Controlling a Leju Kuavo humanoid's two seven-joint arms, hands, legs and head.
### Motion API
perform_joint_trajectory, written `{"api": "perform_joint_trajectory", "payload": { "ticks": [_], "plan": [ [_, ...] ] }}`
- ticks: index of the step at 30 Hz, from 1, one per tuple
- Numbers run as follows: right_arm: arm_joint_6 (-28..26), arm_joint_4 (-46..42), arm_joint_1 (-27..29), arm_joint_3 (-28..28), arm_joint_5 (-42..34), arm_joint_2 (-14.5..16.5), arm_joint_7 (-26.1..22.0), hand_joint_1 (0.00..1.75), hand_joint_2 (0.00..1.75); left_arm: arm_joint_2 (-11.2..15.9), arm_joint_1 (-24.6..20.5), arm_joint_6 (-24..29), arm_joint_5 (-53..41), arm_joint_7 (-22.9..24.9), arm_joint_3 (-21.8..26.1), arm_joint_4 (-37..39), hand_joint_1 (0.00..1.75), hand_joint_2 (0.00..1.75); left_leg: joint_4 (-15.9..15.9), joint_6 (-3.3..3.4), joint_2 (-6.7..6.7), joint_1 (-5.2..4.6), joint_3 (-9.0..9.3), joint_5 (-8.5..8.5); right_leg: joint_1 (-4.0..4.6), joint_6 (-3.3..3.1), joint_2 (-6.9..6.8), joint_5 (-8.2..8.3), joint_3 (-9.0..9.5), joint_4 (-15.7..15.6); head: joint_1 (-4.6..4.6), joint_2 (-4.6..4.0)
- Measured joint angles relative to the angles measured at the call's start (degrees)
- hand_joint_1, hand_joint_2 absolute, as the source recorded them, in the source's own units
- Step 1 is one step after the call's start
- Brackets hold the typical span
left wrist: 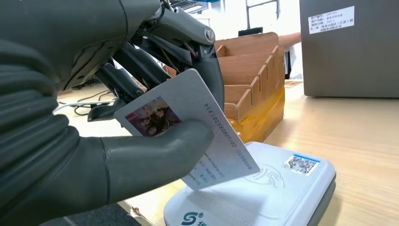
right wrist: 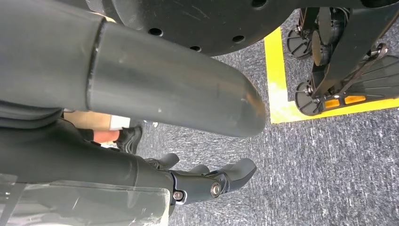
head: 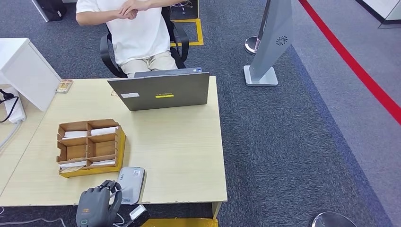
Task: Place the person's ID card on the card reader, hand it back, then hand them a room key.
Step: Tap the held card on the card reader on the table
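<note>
My left hand [head: 98,206] hovers at the table's near edge and pinches the ID card [left wrist: 188,134] between thumb and fingers. The card is white with a photo and printed text, and its lower corner hangs just above the white card reader [left wrist: 263,193]. From the head the card reader [head: 132,182] lies flat beside the hand, near the front edge. My right hand [right wrist: 207,181] hangs below the table over the carpet, fingers apart and holding nothing. The person [head: 139,28] sits behind the laptop with hands clasped.
A wooden divided box [head: 87,146] with white cards in its slots stands just behind the reader. A grey laptop [head: 161,91] stands at the table's far edge. A white box [head: 26,71] sits at the far left. Bare tabletop [head: 179,146] lies to the right.
</note>
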Motion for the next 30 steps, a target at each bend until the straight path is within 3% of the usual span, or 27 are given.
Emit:
{"api": "perform_joint_trajectory", "payload": {
  "ticks": [11,21,24,30],
  "plan": [
    [0.11,0.0,0.0,0.0,0.69,0.0,0.16,0.0,0.0,-0.96,-1.11,-3.24,1.1,-1.21,0.95,1.89,1.75,1.75,0.0,0.0,-0.02,0.0,0.02,0.0,0.0,0.0,-0.02,0.0,0.03,0.0,0.01,0.0],
    [0.11,-0.01,0.01,0.03,1.28,0.0,0.25,0.0,0.0,-1.19,-1.49,0.11,-0.11,-2.7,0.96,2.02,1.75,1.75,0.0,0.0,-0.02,0.0,0.03,0.01,0.0,-0.01,-0.02,0.01,0.03,0.0,0.0,0.0],
    [0.15,-0.01,0.01,0.13,1.93,0.0,0.23,0.0,0.0,-1.09,-1.73,3.35,-1.51,-4.22,0.96,1.37,1.75,1.75,0.0,0.0,-0.02,0.0,0.02,0.01,0.0,-0.01,-0.02,0.01,0.01,0.0,0.0,0.0],
    [0.43,0.0,-0.02,0.81,4.11,0.0,0.09,0.0,0.0,0.96,-6.15,8.45,-4.77,-8.46,1.39,-6.24,1.75,1.75,0.01,0.02,-0.06,0.01,0.02,0.07,0.0,0.0,-0.1,0.04,0.03,0.0,0.0,0.0]
  ]
}}
